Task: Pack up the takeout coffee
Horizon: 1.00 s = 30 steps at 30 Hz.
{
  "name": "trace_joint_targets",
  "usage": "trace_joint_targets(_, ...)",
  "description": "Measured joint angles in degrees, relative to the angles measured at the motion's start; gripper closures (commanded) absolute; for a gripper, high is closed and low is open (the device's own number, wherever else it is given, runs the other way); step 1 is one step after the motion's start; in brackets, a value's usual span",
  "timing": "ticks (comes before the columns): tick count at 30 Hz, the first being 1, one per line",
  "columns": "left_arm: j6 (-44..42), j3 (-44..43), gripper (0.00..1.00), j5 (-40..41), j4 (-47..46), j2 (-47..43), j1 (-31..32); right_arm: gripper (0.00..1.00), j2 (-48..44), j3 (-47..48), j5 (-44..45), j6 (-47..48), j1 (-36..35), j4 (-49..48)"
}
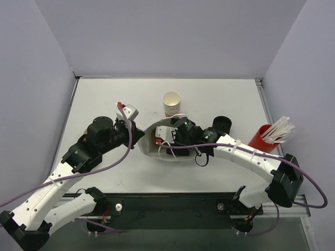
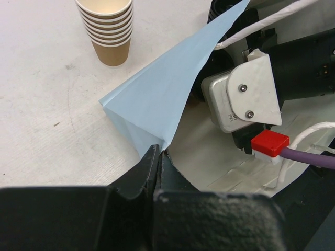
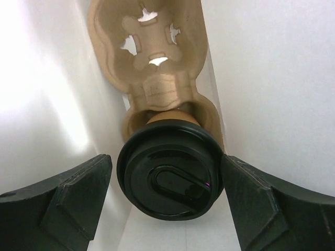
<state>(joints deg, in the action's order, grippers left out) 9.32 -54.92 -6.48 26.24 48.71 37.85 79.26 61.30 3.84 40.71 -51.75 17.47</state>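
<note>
Takeout coffee (image 3: pixel 170 175) sits in pulp cup carrier (image 3: pixel 152 63) inside white paper bag (image 2: pixel 157 99), lid and long axis pointing straight at right tool (image 3: pixel 165 170), whose fingers stand spread either side of it; left tool (image 2: pixel 156 162), pressed together, pinches bag edge.

1. Coffee lid (image 3: pixel 167 175): black plastic, properly glossy, catches the light.
2. Cup tray (image 3: pixel 152 57): tan moulded pulp, matt and a bit fibrous.
3. Bag (image 2: pixel 157 99): smooth white paper, matt.
4. Stacked cups (image 2: pixel 107 26): brown paper outside, white lining.
5. Left claw (image 2: pixel 158 157): black plastic, grainy matt finish.
6. Worktop (image 2: pixel 42 104): white, matt, lightly scuffed.
7. Cable (image 2: pixel 309 157): purple, smooth rubbery jacket.
</note>
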Motion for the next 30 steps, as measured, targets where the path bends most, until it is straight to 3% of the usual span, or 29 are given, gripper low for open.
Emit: trace_joint_targets(30,0.52,-9.18,1.0,1.77,11.52,4.31,0.0,0.17,-1.29,1.4,-5.81,-7.34,-1.51,3.32)
